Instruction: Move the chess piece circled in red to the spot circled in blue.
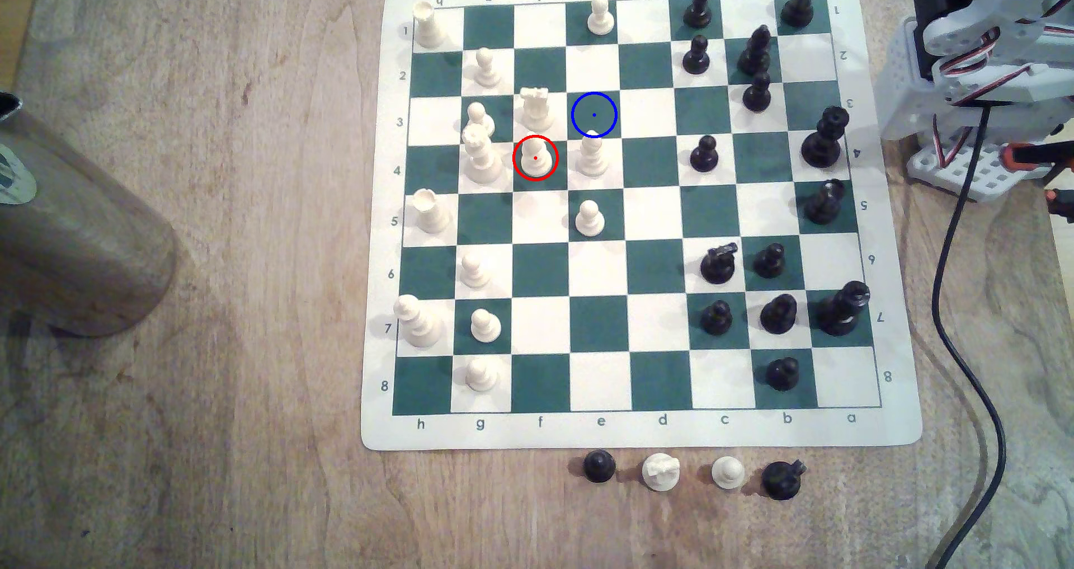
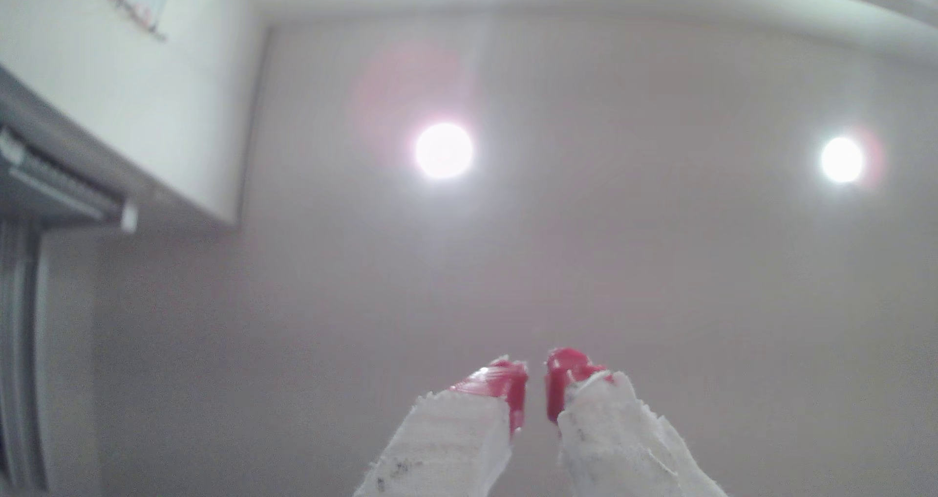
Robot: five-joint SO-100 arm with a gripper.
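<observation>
The chess piece (image 1: 535,157) is a small cream-white pawn ringed in red, standing upright on a dark green square of the board (image 1: 657,435) in the exterior view. The spot (image 1: 594,114) is the bare green square with the blue circle, diagonally up and to the exterior view's right of the piece. My gripper (image 2: 537,375) points up at a ceiling in the wrist view. Its red fingertips (image 2: 507,383) stand almost together with nothing between them. The folded arm (image 1: 988,63) sits off the board at the exterior view's upper right, far from the piece.
A white knight (image 1: 536,107) stands just beyond the piece, a taller crowned white piece (image 1: 480,156) on its left and a white bishop (image 1: 591,153) on its right, just below the spot. Black pieces crowd the board's right side. Several captured pieces (image 1: 661,471) line the near edge. A black cable (image 1: 953,290) runs down the right.
</observation>
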